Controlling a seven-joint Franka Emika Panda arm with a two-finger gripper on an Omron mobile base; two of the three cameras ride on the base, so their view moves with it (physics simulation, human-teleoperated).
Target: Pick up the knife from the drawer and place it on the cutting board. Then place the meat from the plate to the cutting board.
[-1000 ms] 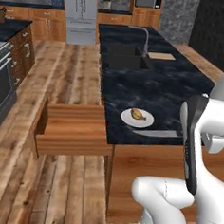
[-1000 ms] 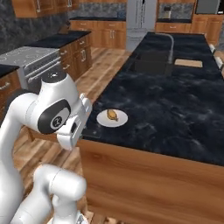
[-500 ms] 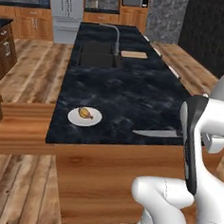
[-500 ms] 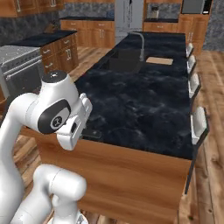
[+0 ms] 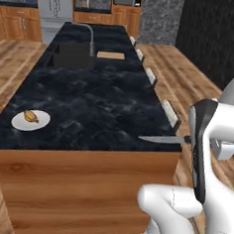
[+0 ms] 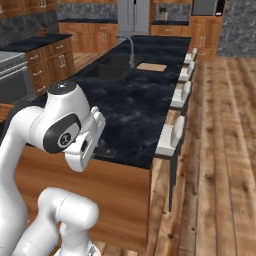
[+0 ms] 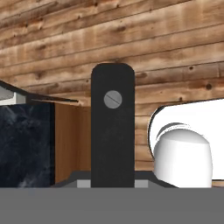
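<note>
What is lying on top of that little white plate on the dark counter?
On the plate sits one small golden-brown lump, the meat, slightly off its middle. The rest of the plate is bare white. What lies under the meat is covered, and its detail is too small to tell.

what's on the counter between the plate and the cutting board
Only bare dark counter and the sink, which sits just beside the cutting board; the left base view shows this, plate nearest.

body: glossy white rounded arm shells (image 6: 35,125) | joints: dark grey bands and a dark round cap with a pale mark (image 6: 62,138) | wrist: long black strip down the white link (image 5: 200,145) | base: bulbous white housing (image 5: 169,205)
</note>
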